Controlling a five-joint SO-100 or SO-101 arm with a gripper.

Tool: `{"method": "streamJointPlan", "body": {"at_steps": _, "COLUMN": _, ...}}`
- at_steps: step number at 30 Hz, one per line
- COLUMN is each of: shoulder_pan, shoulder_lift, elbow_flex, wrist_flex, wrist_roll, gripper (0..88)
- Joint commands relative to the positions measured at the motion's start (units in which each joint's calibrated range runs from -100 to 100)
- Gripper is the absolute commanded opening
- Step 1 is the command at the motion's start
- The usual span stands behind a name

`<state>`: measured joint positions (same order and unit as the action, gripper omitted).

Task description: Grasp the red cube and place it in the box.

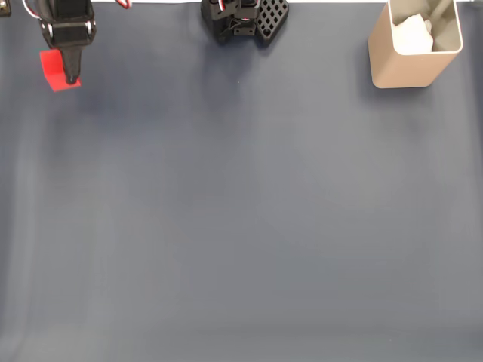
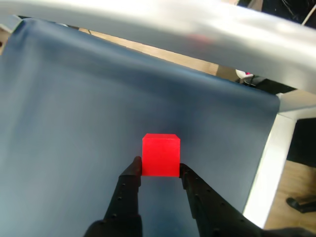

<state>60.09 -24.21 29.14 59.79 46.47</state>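
The red cube (image 1: 54, 69) is at the far left rear of the dark blue mat (image 1: 241, 226), partly covered by my black gripper (image 1: 72, 74) from above. In the wrist view the red cube (image 2: 161, 154) sits between my two black fingertips (image 2: 134, 168), which press against its left and right sides near its closer edge, so my gripper (image 2: 160, 170) is shut on it. Whether the cube rests on the mat or is slightly raised I cannot tell. The beige box (image 1: 404, 68) stands at the far right rear, far from the gripper, with something white inside.
The arm's black base (image 1: 245, 21) sits at the rear middle of the mat. In the wrist view the mat's edge and a white table frame (image 2: 269, 163) lie just right of the cube. A wide stretch of mat lies between cube and box.
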Motion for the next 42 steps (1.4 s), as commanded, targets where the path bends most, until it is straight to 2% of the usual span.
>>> {"method": "streamJointPlan", "body": {"at_steps": 1, "shoulder_pan": -4.46, "shoulder_lift": -3.87, "elbow_flex": -7.17, "wrist_flex": 5.33, "wrist_roll": 0.63, "gripper": 0.2}}
{"method": "streamJointPlan", "body": {"at_steps": 8, "shoulder_pan": -14.05, "shoulder_lift": -4.39, "elbow_flex": -16.66, "wrist_flex": 13.62, "wrist_roll": 1.86, "gripper": 0.2}}
{"method": "streamJointPlan", "body": {"at_steps": 16, "shoulder_pan": -24.91, "shoulder_lift": -4.31, "elbow_flex": -23.67, "wrist_flex": 17.81, "wrist_roll": 2.10, "gripper": 0.2}}
{"method": "streamJointPlan", "body": {"at_steps": 42, "shoulder_pan": -57.78, "shoulder_lift": -13.57, "elbow_flex": -21.67, "wrist_flex": 17.64, "wrist_roll": 5.67, "gripper": 0.2}}
